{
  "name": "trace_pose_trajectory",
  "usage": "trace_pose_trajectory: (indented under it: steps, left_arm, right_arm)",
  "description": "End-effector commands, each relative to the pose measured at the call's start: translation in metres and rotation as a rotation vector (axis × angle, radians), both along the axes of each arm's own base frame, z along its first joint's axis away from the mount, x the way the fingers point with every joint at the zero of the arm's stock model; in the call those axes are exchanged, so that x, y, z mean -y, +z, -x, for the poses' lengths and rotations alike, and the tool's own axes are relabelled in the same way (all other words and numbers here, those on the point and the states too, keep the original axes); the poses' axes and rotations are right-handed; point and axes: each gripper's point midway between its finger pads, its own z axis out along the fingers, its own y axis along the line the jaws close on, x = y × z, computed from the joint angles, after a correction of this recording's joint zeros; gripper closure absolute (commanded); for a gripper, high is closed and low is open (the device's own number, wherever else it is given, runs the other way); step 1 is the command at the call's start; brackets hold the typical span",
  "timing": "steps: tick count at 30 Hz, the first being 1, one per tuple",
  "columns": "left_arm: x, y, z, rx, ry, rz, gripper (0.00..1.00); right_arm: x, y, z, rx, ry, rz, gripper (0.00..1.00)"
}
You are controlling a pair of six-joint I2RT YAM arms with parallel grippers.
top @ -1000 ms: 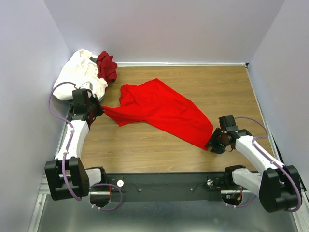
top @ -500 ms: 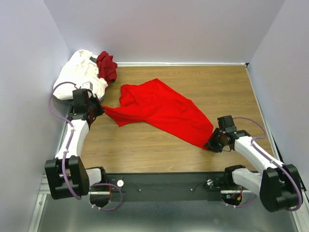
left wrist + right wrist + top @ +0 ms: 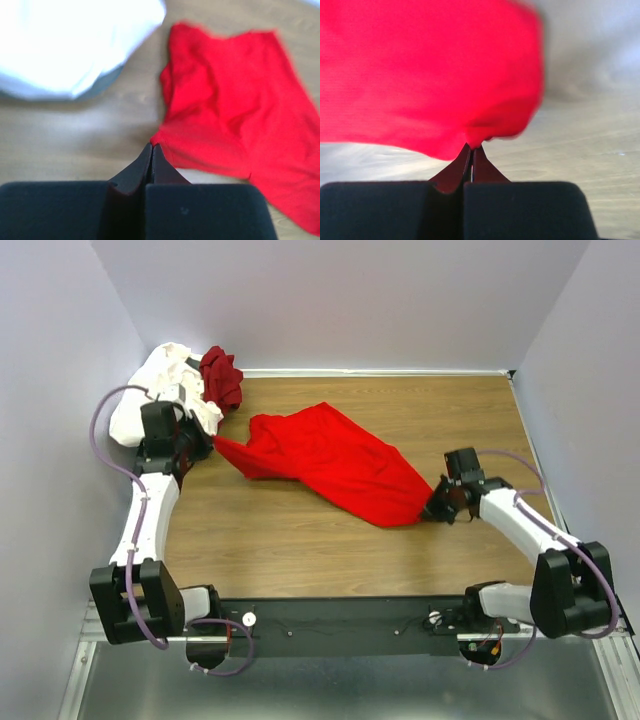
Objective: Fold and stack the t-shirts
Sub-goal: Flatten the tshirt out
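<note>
The bright red t-shirt (image 3: 330, 462) lies rumpled across the middle of the wooden table, stretched between both arms. My left gripper (image 3: 208, 443) is shut on its left corner, beside the white t-shirt (image 3: 160, 390). My right gripper (image 3: 432, 512) is shut on its lower right corner, and that end is low at the table. In the left wrist view the red t-shirt (image 3: 235, 115) spreads away from the shut gripper (image 3: 152, 146), with the white t-shirt (image 3: 70, 45) at upper left. In the right wrist view red cloth (image 3: 420, 70) spreads from the pinched gripper (image 3: 471, 147).
A darker maroon t-shirt (image 3: 221, 376) is bunched in the back left corner against the white one. Lilac walls (image 3: 340, 300) close in the table on three sides. Bare wood (image 3: 300, 540) shows in front of the red shirt and at the back right (image 3: 450, 410).
My right gripper closed on the red shirt's lower right corner and moved toward the back of the table. My left gripper pulled its corner up toward the white shirt.
</note>
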Motion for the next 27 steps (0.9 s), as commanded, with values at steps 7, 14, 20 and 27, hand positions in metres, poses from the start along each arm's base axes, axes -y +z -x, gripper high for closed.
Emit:
trace_pose_trajectory:
  steps: [7, 14, 20, 27]
  left_arm:
    - [0.012, 0.189, -0.047, 0.414, -0.053, 0.088, 1.00]
    - [0.018, 0.287, -0.033, 0.634, -0.079, 0.091, 1.00]
    - [0.025, 0.372, 0.003, 0.837, -0.103, 0.071, 1.00]
    - [0.037, 0.455, 0.071, 1.049, -0.144, 0.023, 1.00]
  right_arm:
    - [0.000, 0.145, -0.142, 0.334, 0.082, 0.136, 0.99]
    - [0.011, 0.264, -0.194, 0.561, 0.057, 0.190, 0.99]
    - [0.017, 0.380, -0.195, 0.825, 0.027, 0.197, 1.00]
    - [0.029, 0.475, -0.156, 1.069, 0.026, 0.237, 1.00]
